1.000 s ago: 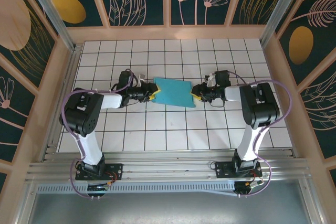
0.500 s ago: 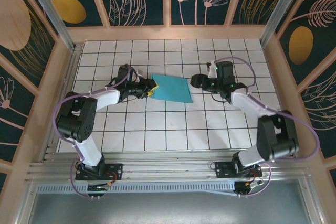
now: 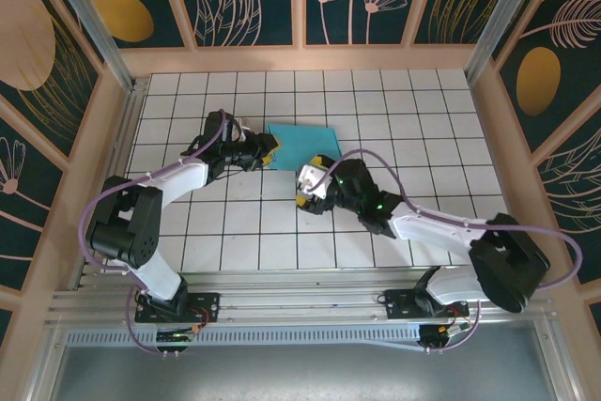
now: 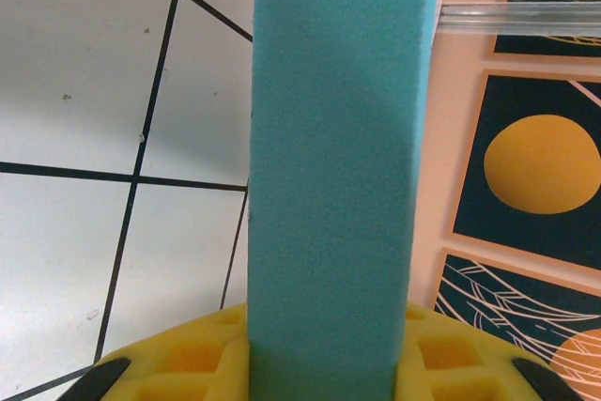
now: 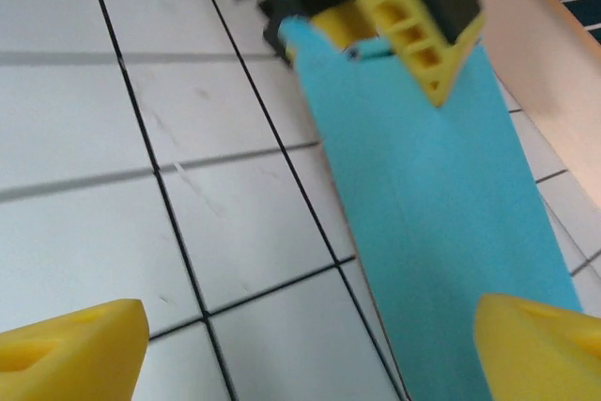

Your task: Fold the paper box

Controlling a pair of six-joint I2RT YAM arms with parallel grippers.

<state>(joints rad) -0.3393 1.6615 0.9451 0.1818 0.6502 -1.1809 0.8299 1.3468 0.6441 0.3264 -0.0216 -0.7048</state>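
The paper box (image 3: pixel 302 145) is a flattened turquoise rectangle held up above the white tiled table, back of centre. My left gripper (image 3: pixel 269 150) is shut on its left end. In the left wrist view the box (image 4: pixel 333 185) runs straight up between the yellow fingers (image 4: pixel 183 361), and the gripper (image 4: pixel 324 377) pinches its near end. My right gripper (image 3: pixel 308 187) hangs open just in front of the box, touching nothing. In the right wrist view the box (image 5: pixel 432 223) stretches away on the right, and the right gripper (image 5: pixel 305 345) has bare tile between its yellow fingertips (image 5: pixel 70 335). The left gripper's yellow finger (image 5: pixel 413 30) shows at the box's far end.
Wooden walls with painted panels (image 3: pixel 300 53) close the table at the back and both sides. A metal rail (image 3: pixel 300 302) runs along the near edge by the arm bases. White tiles (image 3: pixel 235 232) lie open in front of the box.
The right gripper let go of the box's right end, opened wide and swung round to the near side. The left gripper carried the box slightly back, still holding it.
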